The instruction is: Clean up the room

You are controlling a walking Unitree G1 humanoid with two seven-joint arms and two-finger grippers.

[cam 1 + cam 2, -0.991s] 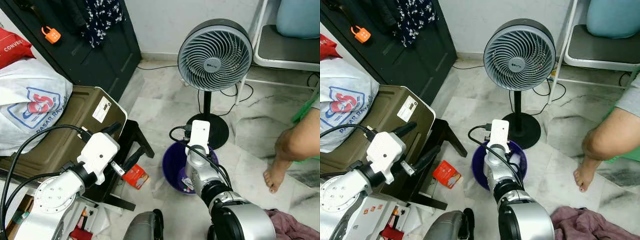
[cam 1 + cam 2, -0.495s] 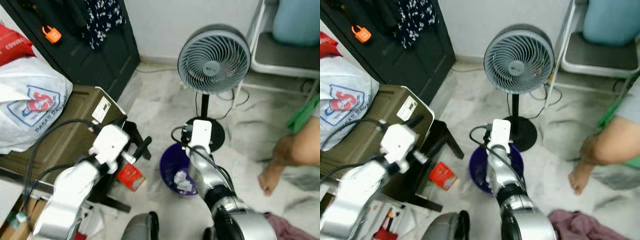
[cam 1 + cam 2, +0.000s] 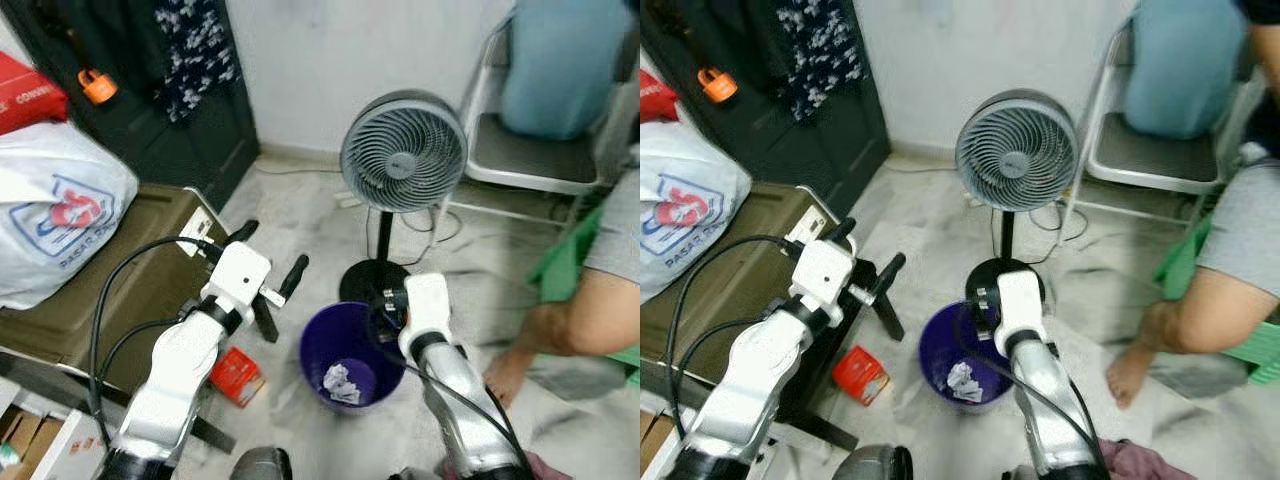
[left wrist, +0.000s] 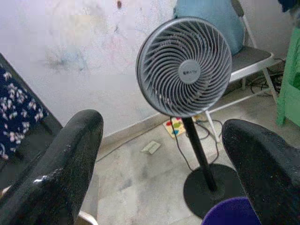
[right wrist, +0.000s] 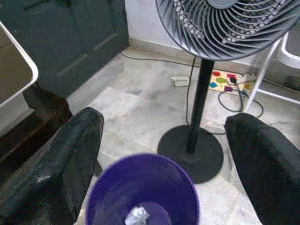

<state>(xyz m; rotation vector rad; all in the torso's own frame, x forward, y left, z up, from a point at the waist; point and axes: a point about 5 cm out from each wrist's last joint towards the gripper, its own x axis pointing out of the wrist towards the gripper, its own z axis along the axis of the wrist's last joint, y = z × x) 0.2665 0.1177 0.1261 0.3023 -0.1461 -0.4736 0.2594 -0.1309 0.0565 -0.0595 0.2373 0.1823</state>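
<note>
Hovering spread and empty above purple bin (image 3: 345,355) — right gripper (image 5: 164,154) — risking bumping the fan (image 3: 403,150) nearby.

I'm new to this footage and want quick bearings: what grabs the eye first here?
A round purple plastic bin sits on the marble floor between the two arms, with crumpled white paper inside. Just behind it stands a grey pedestal fan. The open left gripper is raised beside the bin, with a small red packet on the floor below that arm; a person's bare leg is at the right.
</note>
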